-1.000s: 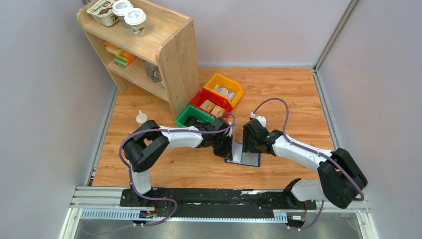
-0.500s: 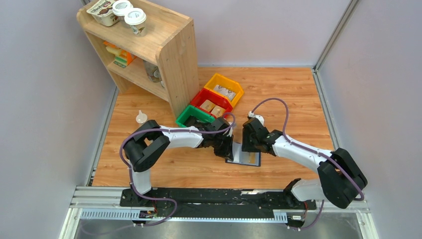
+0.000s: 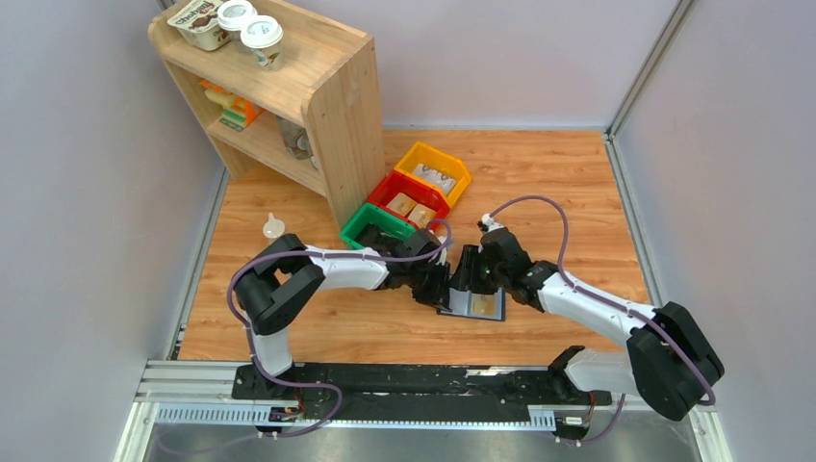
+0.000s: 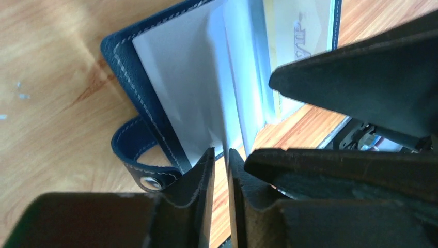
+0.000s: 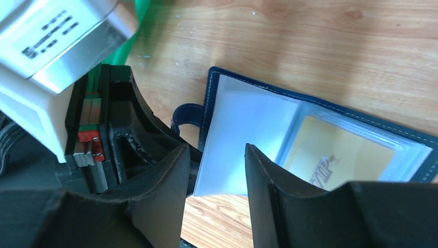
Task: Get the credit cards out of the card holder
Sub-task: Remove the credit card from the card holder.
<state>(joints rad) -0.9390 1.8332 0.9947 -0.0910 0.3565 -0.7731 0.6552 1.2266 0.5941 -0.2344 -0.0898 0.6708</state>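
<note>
Right wrist view | right gripper jaws apart above open card holder on table | credit card sits in clear sleeve, opposite strap tab | left gripper at strap side, narrow gap between jaws | right arm nearer

Most likely a robotics lab test cell: a left arm and a right arm bolted to an aluminium rail at the edge of a wood-grain counter, boxed in by plain grey panel walls, with a small wooden shelf and coloured plastic bins staged as props
</note>
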